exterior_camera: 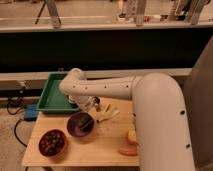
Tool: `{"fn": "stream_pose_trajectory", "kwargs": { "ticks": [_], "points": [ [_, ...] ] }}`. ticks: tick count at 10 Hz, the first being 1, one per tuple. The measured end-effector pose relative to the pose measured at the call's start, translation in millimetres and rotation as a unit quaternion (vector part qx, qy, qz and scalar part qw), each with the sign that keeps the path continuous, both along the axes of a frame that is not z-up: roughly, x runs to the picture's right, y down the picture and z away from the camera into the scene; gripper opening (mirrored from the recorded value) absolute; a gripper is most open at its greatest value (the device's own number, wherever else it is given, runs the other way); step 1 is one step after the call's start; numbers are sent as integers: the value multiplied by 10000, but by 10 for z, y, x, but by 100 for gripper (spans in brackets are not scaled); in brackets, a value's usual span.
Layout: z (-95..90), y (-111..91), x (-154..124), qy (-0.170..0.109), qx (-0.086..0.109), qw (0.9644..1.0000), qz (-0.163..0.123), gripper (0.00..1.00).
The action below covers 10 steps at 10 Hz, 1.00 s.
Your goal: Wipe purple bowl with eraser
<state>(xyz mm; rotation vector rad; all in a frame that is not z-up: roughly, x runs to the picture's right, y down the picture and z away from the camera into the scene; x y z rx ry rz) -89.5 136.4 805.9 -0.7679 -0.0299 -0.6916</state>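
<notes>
The purple bowl (79, 125) sits on the wooden table (100, 147), left of centre. My white arm bends at an elbow (75, 86) above the tray and comes down to the bowl. The gripper (87, 121) is at the bowl's right inner side, low over the inside. A dark shape lies under it in the bowl. I cannot make out the eraser as a separate thing.
A reddish-brown bowl (52, 142) with dark contents stands at the table's front left. A green tray (54, 96) lies at the back left. Pale yellow pieces (107, 115) lie right of the purple bowl. A round yellow fruit (132, 136) and an orange item (127, 151) lie front right.
</notes>
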Motion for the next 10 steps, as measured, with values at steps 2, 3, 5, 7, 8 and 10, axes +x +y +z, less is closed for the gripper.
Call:
{"fn": "stream_pose_trajectory", "kwargs": {
  "ticks": [2, 3, 5, 7, 8, 10],
  "points": [
    [14, -10, -180, -91, -32, 9999, -50, 0],
    [12, -17, -215, -192, -43, 9998, -41, 0],
    [-71, 53, -360, -450, -114, 9989, -76, 0],
    [-228, 186, -318, -665, -199, 9976, -19, 0],
    [-331, 283, -321, -749, -216, 9970, -1, 0],
    [-444, 425, -285, -754, -275, 9968, -53, 0]
  ]
}}
